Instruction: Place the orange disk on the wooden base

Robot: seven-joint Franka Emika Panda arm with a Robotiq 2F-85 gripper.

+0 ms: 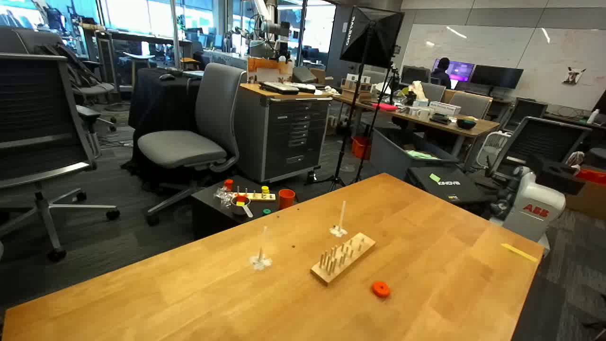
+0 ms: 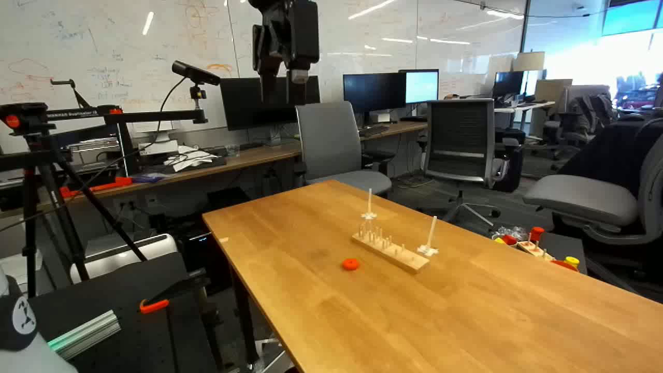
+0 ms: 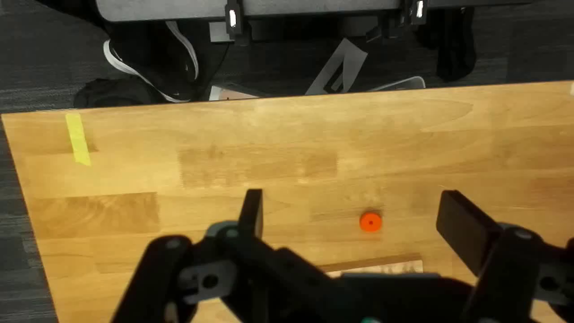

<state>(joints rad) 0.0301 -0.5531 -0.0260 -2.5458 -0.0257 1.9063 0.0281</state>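
Gripper (image 3: 350, 206): spread wide
Orange disk (image 1: 380, 289): near wooden base (image 1: 347, 262)
White arm (image 1: 530, 223): reads "ABB"
Black case (image 1: 442, 189): reads "KINOVA"

The wooden tabletop (image 1: 189, 289) carries a pegged wooden base (image 1: 348, 261), an orange disk (image 1: 381, 290) near it, two standing rods (image 1: 342, 216) footed in white patches (image 1: 260, 264), and yellow tape (image 1: 519, 252).

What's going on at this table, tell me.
The robot gripper hangs open above the wooden table, holding nothing. The orange disk lies on the table beside the pegged wooden base, not touching it. The job is to place the disk on that base, which isn't done yet.
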